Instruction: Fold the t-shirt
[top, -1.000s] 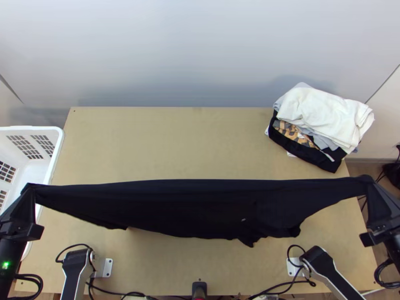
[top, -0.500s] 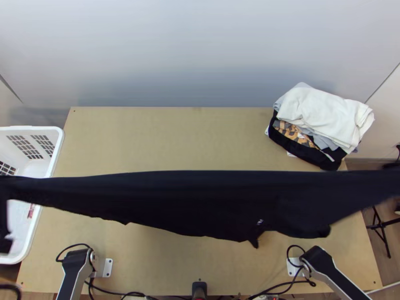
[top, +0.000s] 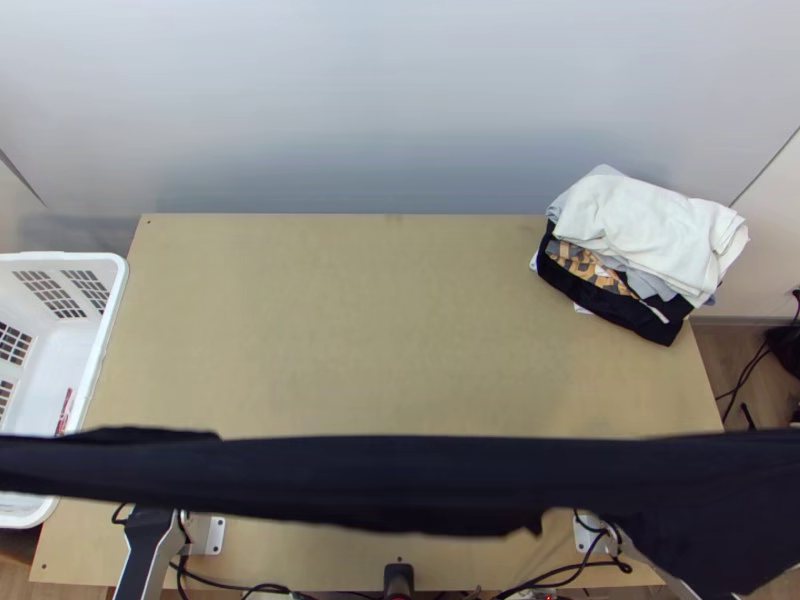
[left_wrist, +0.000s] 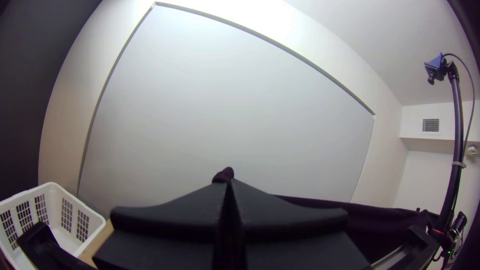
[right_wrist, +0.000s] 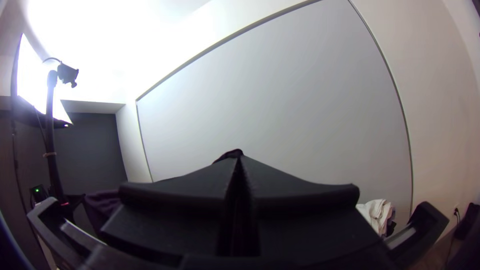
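Note:
The black t-shirt hangs stretched in a long band across the near part of the table, running from the left edge of the top view to the right edge, with its lower edge uneven. In the left wrist view my left gripper is shut on a bit of dark cloth, and the shirt stretches away to the side. My right gripper holds another bit of the shirt between its closed fingers in the right wrist view. Sleeves and collar cannot be told apart.
A white basket stands at the table's left edge. A pile of clothes, white on top, lies at the far right corner. Bare wood of the table shows beyond the shirt. The arms' bases and cables are along the near edge.
The held shirt first rose and widened, with both grippers moving outward, then shifted to the table's near edge. More tabletop now shows behind it.

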